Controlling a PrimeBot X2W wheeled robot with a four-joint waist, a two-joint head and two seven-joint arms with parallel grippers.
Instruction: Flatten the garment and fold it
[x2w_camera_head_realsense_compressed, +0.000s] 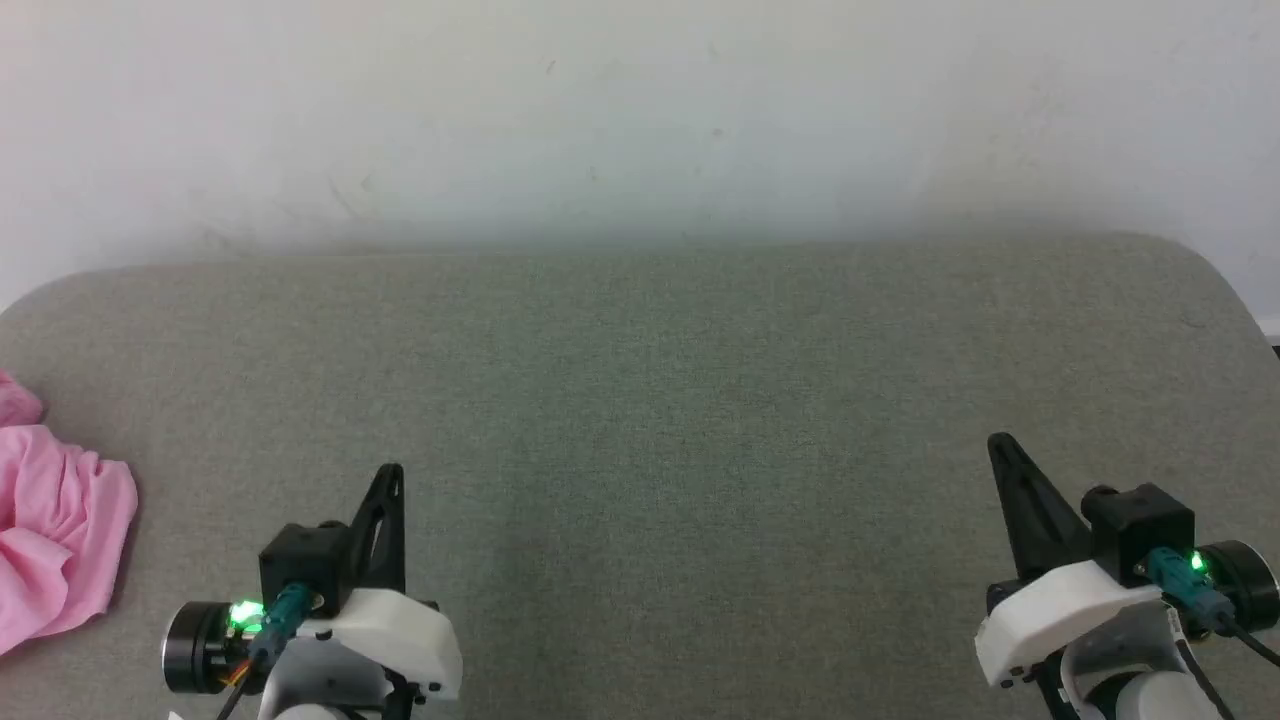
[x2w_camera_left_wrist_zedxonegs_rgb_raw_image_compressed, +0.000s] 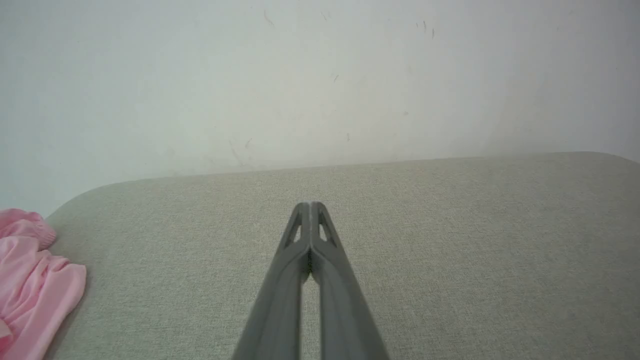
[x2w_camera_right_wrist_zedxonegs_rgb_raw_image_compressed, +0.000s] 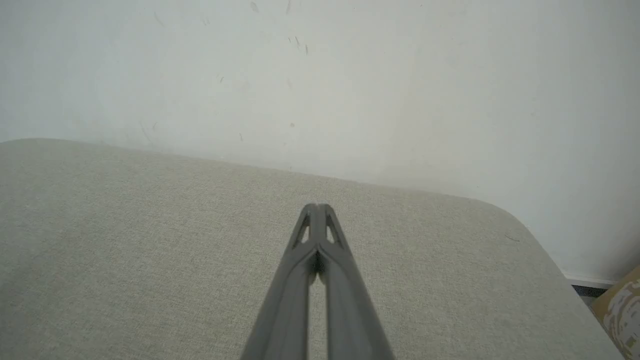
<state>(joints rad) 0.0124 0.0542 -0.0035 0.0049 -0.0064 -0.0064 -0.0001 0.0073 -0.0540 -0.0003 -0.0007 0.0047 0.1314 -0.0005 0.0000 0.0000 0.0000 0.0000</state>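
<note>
The light-pink garment lies crumpled at the far left edge of the grey cushioned surface, partly cut off by the picture's edge. In the left wrist view the garment sits bunched at the lower left. My left gripper hovers at the lower left, well right of the garment, and is shut with nothing in it; its tips meet. At the lower right my right gripper is also shut and empty, its tips pressed together.
A pale wall rises behind the surface's back edge. The surface's corners are rounded, and its right edge drops off near a skirting board and a tan patterned object.
</note>
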